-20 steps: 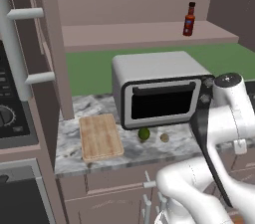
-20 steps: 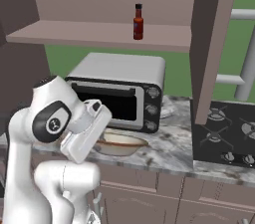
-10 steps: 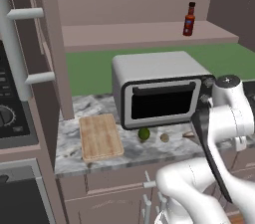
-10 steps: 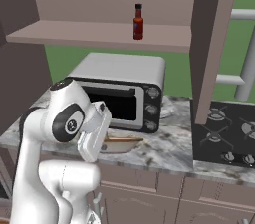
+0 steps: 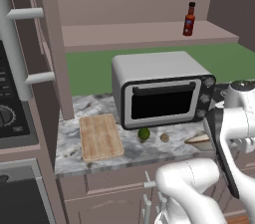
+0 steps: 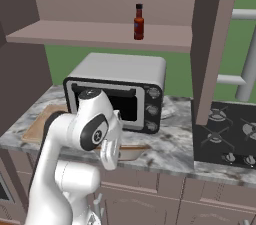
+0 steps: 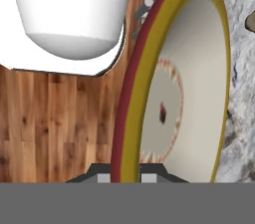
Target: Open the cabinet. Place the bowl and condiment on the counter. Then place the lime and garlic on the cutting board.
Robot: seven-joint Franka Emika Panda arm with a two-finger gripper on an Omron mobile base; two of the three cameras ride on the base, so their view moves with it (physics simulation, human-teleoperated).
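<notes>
The cabinet (image 5: pixel 49 44) stands open, its door (image 6: pixel 214 44) swung out. On its shelf stands the condiment (image 5: pixel 189 19), a dark red bottle (image 6: pixel 138 22). My gripper (image 7: pixel 124 177) is shut on the rim of the bowl (image 7: pixel 191 93), which is held on edge in the hand view. The bowl (image 6: pixel 131 151) hovers low at the counter's front edge (image 6: pixel 170 155), partly behind my arm, and shows as the bowl (image 5: pixel 199 142) right of the garlic. The lime (image 5: pixel 144 134) and garlic (image 5: pixel 165 138) lie on the counter (image 5: pixel 69 156) beside the cutting board (image 5: pixel 99 136).
A silver toaster oven (image 5: pixel 162 93) fills the back of the counter behind the lime and garlic. A black stovetop (image 6: pixel 230 134) lies right of the counter. The cabinet door's grey bar handle (image 5: pixel 12 54) juts out at left. Wooden floor (image 7: pixel 55 118) lies below the counter edge.
My arm's upper joints have swung right in the right base view, with the bowl still in the gripper near the counter's front edge. The bottle, lime and garlic have not moved.
</notes>
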